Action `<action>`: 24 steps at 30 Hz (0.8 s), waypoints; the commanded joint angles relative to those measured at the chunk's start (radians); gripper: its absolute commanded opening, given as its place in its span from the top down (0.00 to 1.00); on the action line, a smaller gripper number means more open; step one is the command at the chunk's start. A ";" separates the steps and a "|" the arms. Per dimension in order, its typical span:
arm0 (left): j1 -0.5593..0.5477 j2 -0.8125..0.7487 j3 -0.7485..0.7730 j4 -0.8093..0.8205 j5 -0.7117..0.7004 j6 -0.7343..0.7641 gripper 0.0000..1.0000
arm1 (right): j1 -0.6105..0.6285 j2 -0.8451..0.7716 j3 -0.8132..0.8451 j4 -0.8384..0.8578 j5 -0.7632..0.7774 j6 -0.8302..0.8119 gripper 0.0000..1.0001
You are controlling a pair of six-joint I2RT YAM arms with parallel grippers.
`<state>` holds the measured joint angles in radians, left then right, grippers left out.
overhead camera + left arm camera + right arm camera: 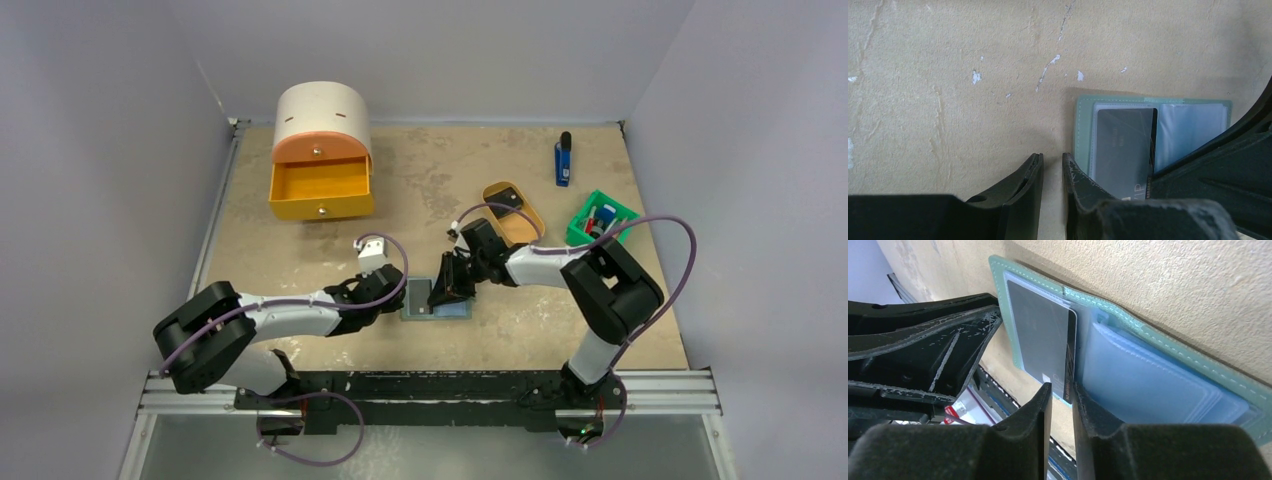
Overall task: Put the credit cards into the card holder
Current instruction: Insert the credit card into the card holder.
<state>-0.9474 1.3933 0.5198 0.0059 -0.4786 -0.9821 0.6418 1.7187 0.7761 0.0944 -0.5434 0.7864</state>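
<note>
The card holder [455, 310] lies open and flat on the table between both arms. It is grey-green with pale blue pockets [1148, 385]. A black credit card [1125, 142] sits in its left pocket, its long edge [1069, 360] sticking out toward the fold. My right gripper [1061, 387] stands just off that edge, open by a narrow gap and holding nothing. My left gripper [1053, 157] is at the holder's left edge, also open by a narrow gap, with bare table between its fingers. Its right finger [1083, 182] overlaps the holder's border.
A tan oval tray [528, 228] with a small dark flat piece stands behind the right gripper, and a green bin [600, 218] is beside it. A blue-and-black stick [564, 158] lies at the back right. An orange drawer unit [322, 150] with its drawer open stands at the back left.
</note>
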 commanded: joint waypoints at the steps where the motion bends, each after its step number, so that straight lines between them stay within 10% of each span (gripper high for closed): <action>1: 0.004 0.002 -0.020 -0.021 0.023 0.011 0.80 | 0.006 -0.050 0.007 -0.019 0.030 0.023 0.73; 13: 0.003 -0.099 -0.013 -0.084 -0.006 0.005 0.80 | 0.006 -0.153 0.004 -0.034 0.065 0.043 0.60; 24: 0.004 -0.354 0.064 -0.246 -0.057 0.027 0.73 | 0.004 -0.481 0.157 -0.440 0.402 -0.090 0.52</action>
<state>-0.9447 1.1194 0.5201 -0.1856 -0.4950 -0.9821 0.6434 1.3582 0.8642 -0.1555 -0.3656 0.7555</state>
